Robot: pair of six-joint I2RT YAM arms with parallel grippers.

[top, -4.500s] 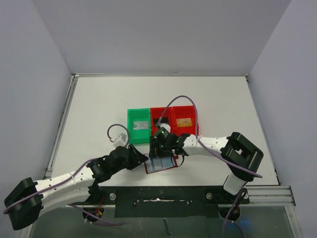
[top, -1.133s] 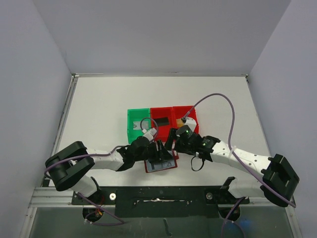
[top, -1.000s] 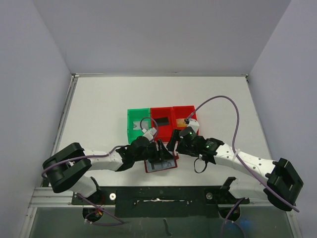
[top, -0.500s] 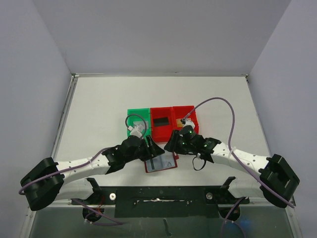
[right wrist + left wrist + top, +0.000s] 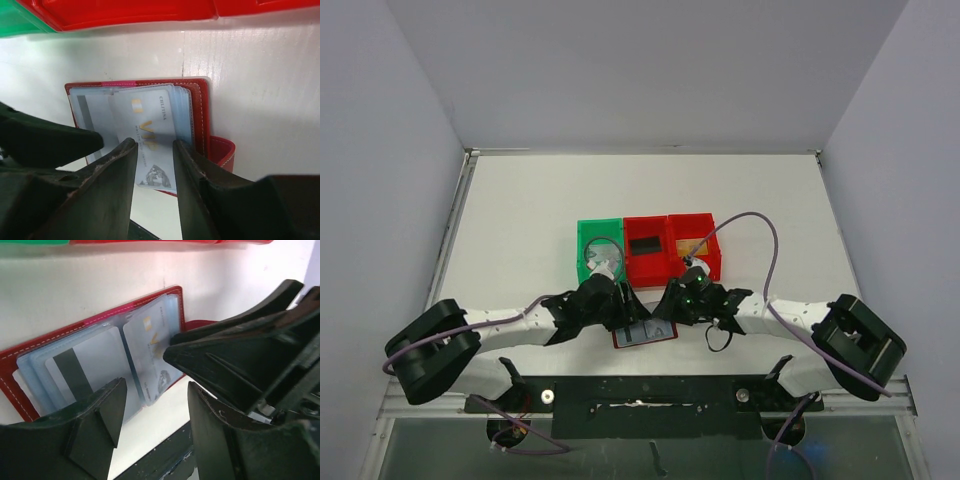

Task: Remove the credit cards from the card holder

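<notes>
The card holder [image 5: 646, 335] lies open near the table's front edge, dark red with pale blue-grey pockets [image 5: 40, 371] and a red tab [image 5: 223, 152]. A silver credit card [image 5: 150, 125] marked VIP sticks out of its right pocket. A second silver card [image 5: 80, 371] with a black stripe sits in the left pocket. My right gripper [image 5: 152, 146] hovers just over the VIP card, jaws narrowly apart and holding nothing. My left gripper [image 5: 156, 386] is open over the holder's front edge, close beside the right fingers [image 5: 235, 347].
Three bins stand in a row behind the holder: a green bin [image 5: 588, 243], a red bin [image 5: 647, 268] with a black card [image 5: 645, 245], and a red bin [image 5: 708, 262] with a gold-orange card [image 5: 694, 243]. A black rail [image 5: 640, 395] runs along the table front.
The right gripper has shifted right over the holder and its jaws have narrowed. The left gripper has shifted right beside it. The holder has stayed put.
</notes>
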